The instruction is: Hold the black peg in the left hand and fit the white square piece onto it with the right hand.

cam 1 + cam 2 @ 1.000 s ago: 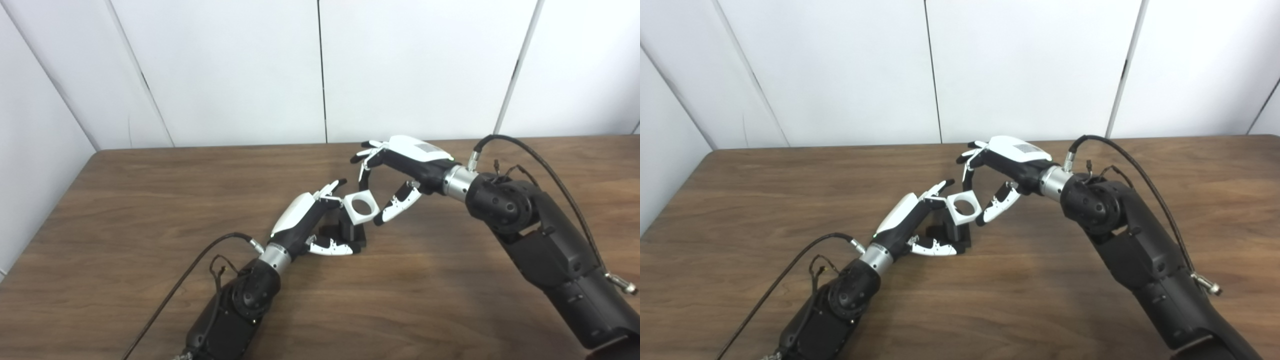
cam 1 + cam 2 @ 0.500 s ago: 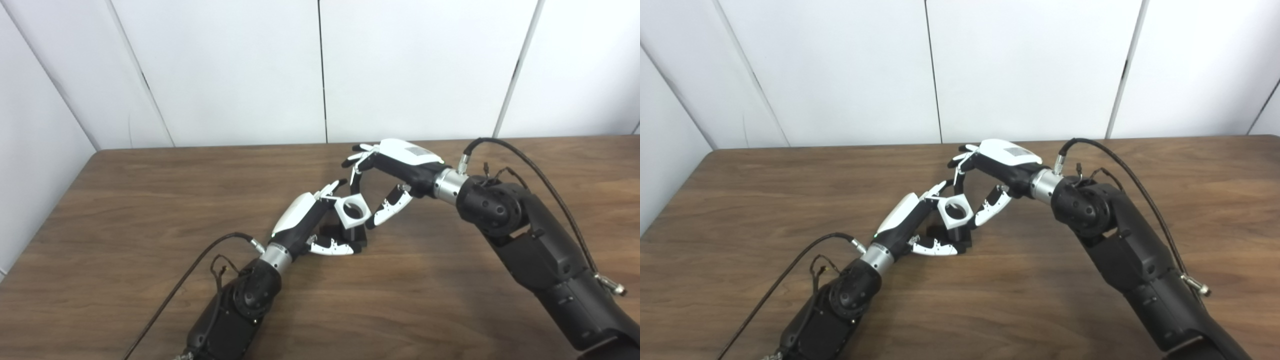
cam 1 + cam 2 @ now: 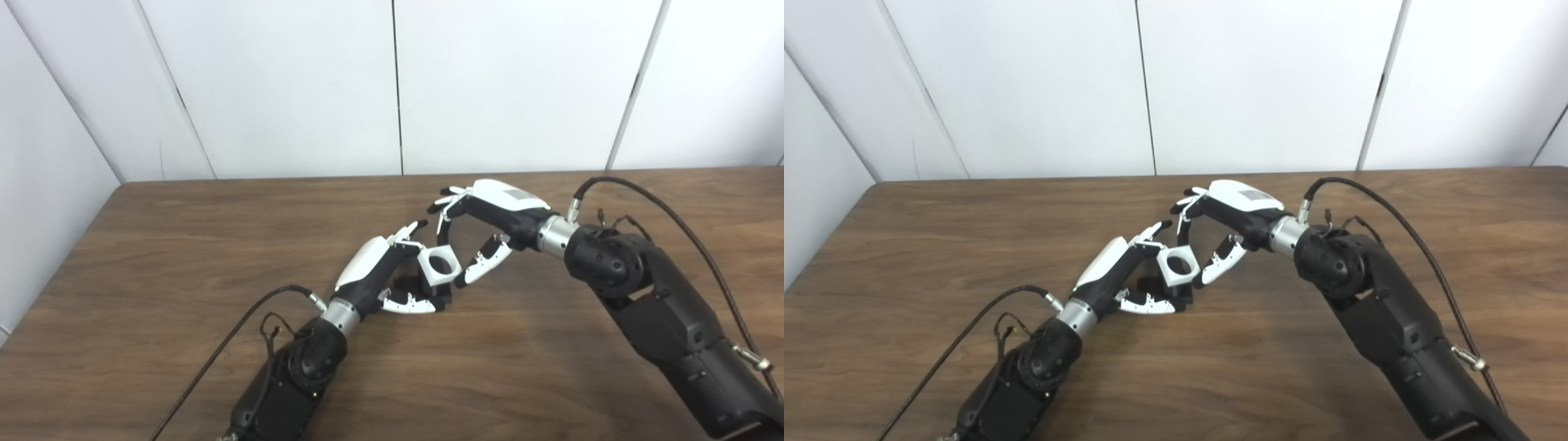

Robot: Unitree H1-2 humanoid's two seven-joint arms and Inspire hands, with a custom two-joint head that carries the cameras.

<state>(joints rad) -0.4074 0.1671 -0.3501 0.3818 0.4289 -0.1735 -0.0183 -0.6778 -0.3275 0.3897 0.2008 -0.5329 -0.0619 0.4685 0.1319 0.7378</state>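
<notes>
Brown wood grain covered the counter (image 3: 184, 257), and both arms met near its middle, somewhat toward the far edge. The left hand (image 3: 380, 275) lay low on the counter with its fingers curled around the black peg (image 3: 429, 293), whose dark base showed between thumb and fingers; the thumb lay along the front of the base. The white square piece (image 3: 440, 267), with a round hole through its face, sat tilted at the top of the peg, touching the left hand's upper fingertips; whether it was fully seated could not be told. The right hand (image 3: 484, 229) arched over from the right, its fingers (image 3: 442, 215) curved down just beyond the piece and its thumb (image 3: 484, 264) close against the piece's right side, pinching it loosely. A black cable (image 3: 661, 208) looped from the right wrist.
</notes>
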